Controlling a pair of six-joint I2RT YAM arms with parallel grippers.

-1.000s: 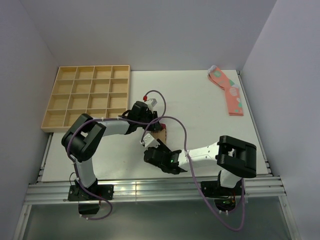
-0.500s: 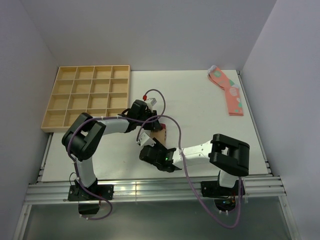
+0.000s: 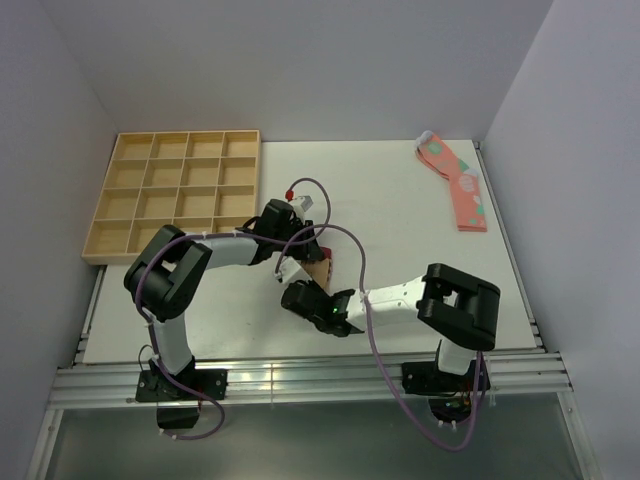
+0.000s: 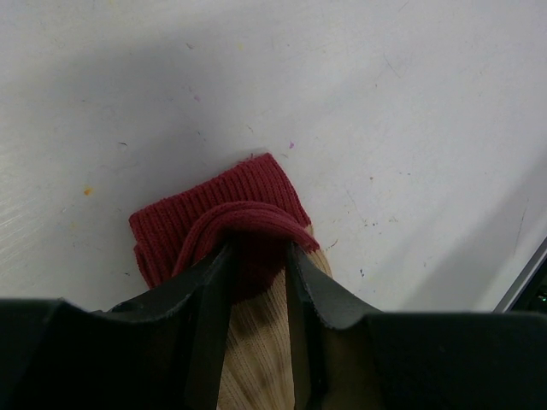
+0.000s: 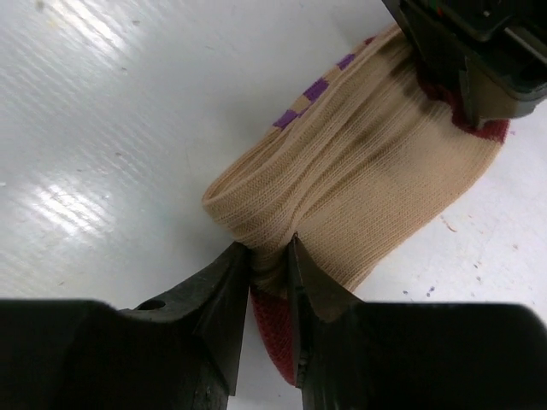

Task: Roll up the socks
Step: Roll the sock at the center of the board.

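Observation:
A tan sock with a dark red cuff and toe [image 3: 318, 268] lies mostly flat, its near end folded over, at the table's middle front. My left gripper [image 3: 305, 250] is shut on its red cuff [image 4: 248, 224] from the far side. My right gripper [image 3: 312, 297] is shut on the tan folded end [image 5: 342, 196] from the near side, with a red part [image 5: 275, 335] showing between its fingers. The left gripper's black body shows at the top right of the right wrist view [image 5: 479, 43]. A pink patterned sock [image 3: 456, 184] lies flat at the far right of the table.
A wooden tray with several compartments [image 3: 177, 192] stands at the back left. The white table [image 3: 390, 215] ends in a metal rail at the near edge [image 3: 300, 375]. Grey walls close in both sides.
My right gripper has slid left and toward the sock, and its arm has folded in closer. The left gripper has held its place on the cuff.

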